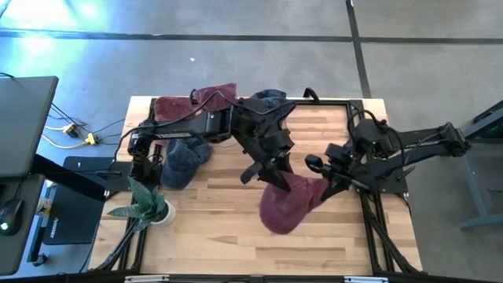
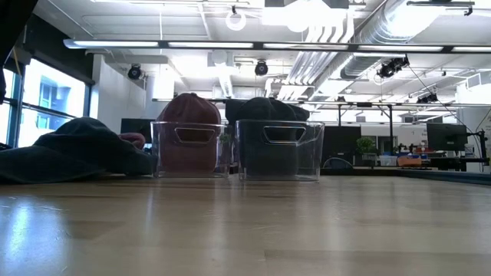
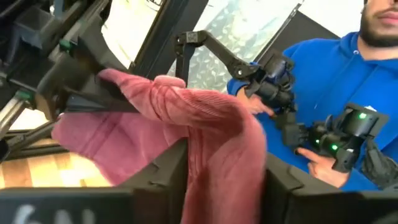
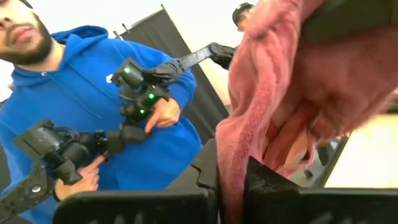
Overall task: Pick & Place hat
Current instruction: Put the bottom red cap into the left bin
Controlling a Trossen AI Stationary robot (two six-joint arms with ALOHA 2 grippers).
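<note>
Pink ribbed fabric fills the space just in front of both my wrists: the maroon hat [image 1: 287,203] hangs between my two grippers, above the tabletop [image 1: 220,236] nearer its right edge than its left. My right gripper [image 4: 233,180] has its fingers pressed together on a fold of the hat, pinching its right side. My left gripper [image 3: 227,171] comes in from the hat's far side with the cloth draped between its fingers, which stand partly apart around it.

I count five hats. One is the maroon one I hold. One dark blue hat [image 1: 182,161] and another maroon hat lie loose near the left edge. One red hat [image 2: 189,115] sits in a clear bin [image 2: 192,149] and one dark hat [image 2: 267,111] in a second clear bin [image 2: 280,151], both at the far edge. One small potted plant [image 1: 145,204] stands by the left edge.

A person in a blue hoodie [image 4: 81,93] holds two handheld controllers beyond the table.
</note>
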